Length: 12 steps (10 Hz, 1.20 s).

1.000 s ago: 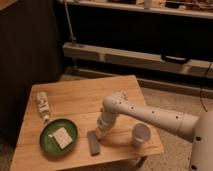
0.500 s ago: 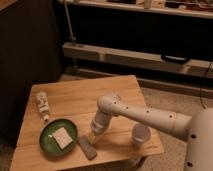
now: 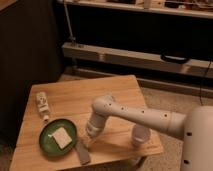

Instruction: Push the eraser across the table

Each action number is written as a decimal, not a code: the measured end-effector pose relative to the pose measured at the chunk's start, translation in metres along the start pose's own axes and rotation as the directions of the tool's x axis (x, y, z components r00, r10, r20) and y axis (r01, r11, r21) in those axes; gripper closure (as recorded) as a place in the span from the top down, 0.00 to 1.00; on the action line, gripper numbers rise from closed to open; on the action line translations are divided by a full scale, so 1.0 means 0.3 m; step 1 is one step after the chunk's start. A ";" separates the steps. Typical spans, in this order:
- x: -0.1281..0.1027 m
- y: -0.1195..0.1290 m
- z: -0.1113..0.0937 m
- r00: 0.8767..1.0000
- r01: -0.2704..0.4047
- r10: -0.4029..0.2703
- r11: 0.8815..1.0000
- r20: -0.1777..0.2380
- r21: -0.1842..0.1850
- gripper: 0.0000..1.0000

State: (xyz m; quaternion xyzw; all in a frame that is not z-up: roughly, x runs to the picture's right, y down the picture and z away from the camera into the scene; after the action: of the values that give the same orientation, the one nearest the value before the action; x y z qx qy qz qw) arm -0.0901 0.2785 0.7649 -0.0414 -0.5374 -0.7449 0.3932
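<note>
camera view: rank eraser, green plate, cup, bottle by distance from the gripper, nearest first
The gripper is low over the table's front edge.
1. eraser: right at the gripper, at the front edge.
2. green plate: just to the image left.
3. cup: image right, beyond the forearm.
4. bottle: far back-left of the table.

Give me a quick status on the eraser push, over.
Gripper down at table level, right beside eraser. Eraser near front edge. Green plate close on its left; cup off to the right.
</note>
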 end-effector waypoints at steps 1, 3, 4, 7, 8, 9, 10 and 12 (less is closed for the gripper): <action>0.013 0.022 -0.014 1.000 0.000 0.000 1.000 -0.002 0.002 0.00; 0.025 0.053 -0.034 1.000 0.006 -0.006 1.000 0.004 0.004 0.00; 0.022 0.048 -0.030 1.000 0.011 -0.011 1.000 0.010 0.003 0.00; 0.016 0.011 -0.011 1.000 0.003 -0.003 1.000 0.003 0.003 0.00; 0.034 0.014 -0.018 1.000 0.006 -0.006 1.000 -0.002 0.005 0.00; 0.041 0.035 -0.031 1.000 0.008 -0.008 1.000 0.000 0.005 0.00; 0.048 0.062 -0.048 1.000 0.007 -0.007 1.000 0.002 0.006 0.00; 0.054 0.079 -0.059 1.000 0.004 -0.004 1.000 0.001 0.005 0.00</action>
State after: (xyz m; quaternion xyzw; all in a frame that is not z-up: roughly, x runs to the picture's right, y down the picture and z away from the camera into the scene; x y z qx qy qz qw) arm -0.0799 0.2522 0.7835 -0.0398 -0.5395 -0.7445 0.3912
